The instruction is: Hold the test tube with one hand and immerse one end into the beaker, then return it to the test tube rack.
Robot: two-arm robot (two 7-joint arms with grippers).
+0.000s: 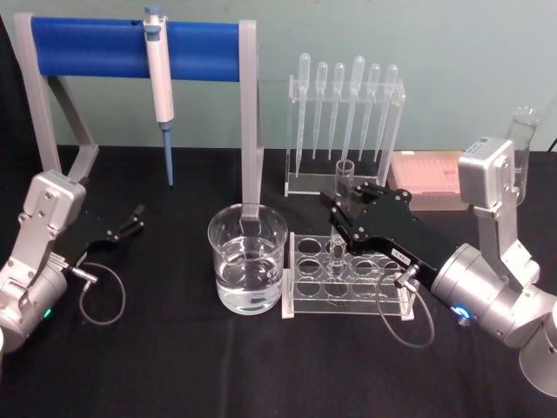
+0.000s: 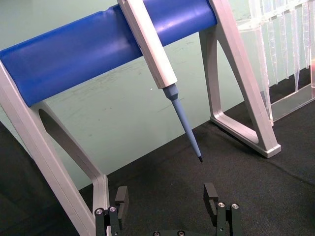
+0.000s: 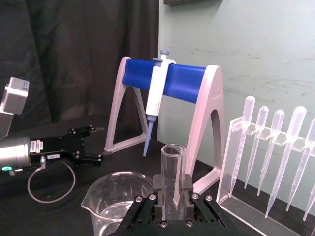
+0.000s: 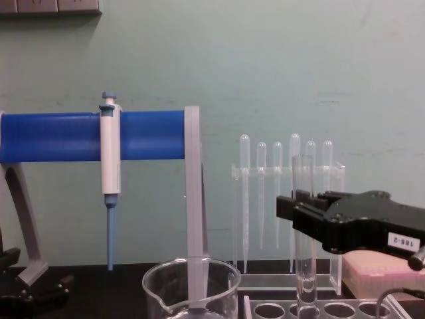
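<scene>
My right hand (image 1: 338, 218) is clamped on the test tube (image 1: 343, 178), holding it upright with its lower end in the clear rack (image 1: 300, 300), just right of the beaker (image 1: 247, 259). My left hand (image 1: 132, 219) rests with jaws apart on the tabletop (image 1: 174, 366), far left.

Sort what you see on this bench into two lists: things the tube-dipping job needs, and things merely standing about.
Needed for the job:
test tube, upright in the rack
right claw, shut on the test tube
beaker, holding clear liquid
test tube rack

Standing about:
pipettor on the blue stand
plastic pipettes in their holder
pink box
left claw, open and idle
</scene>
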